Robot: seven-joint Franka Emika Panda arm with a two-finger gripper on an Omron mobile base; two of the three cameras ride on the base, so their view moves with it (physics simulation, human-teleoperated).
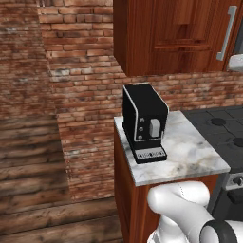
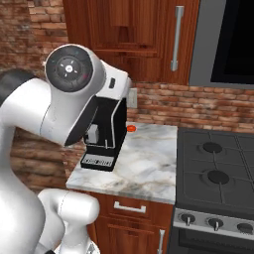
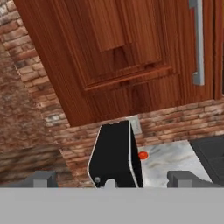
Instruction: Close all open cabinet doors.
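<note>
- Two cabinet doors [image 3: 118, 52] in sight, one under the drawer below the marble surface, the other reddish-brown with a recessed panel, hanging on the wall above the left end of the marble surface [image 2: 144, 168]; it looks flush with the cabinet box in both base views, so judged shut or nearly so.
- Bar handle [image 3: 197, 43] runs vertically near the door's right edge, so hinges are likely on the left side.
- Claw [image 3: 114, 180]: two dark fingertips [image 3: 41, 178] stand wide apart at the bottom of the hand view with nothing between them, so it is open and empty.
- Claw is aimed up at the door's lower panel, well apart from it, no contact. Reads as checking or lining up, not pushing.
- Black coffee machine [image 1: 144, 122] sits on the surface's back left part, right under the cabinet, front facing out to the room. It stands in the way of any low approach to the door.
- Small red object [image 2: 131, 128] by the wall just beside the machine; cannot tell what it is.
- Wall outlet [image 2: 132, 97] on the brick behind the machine.
- Stove [image 2: 218, 173] butts against the surface's right edge, microwave [image 2: 228, 39] above it, next to the cabinet.
- Arm wrist [image 2: 74, 69] is raised high in front of the machine in the right base view, presumably to hold the hand tilted up at the cabinet.
- Judgement: this door needs little or no work; any other open doors would lie off to the side.
</note>
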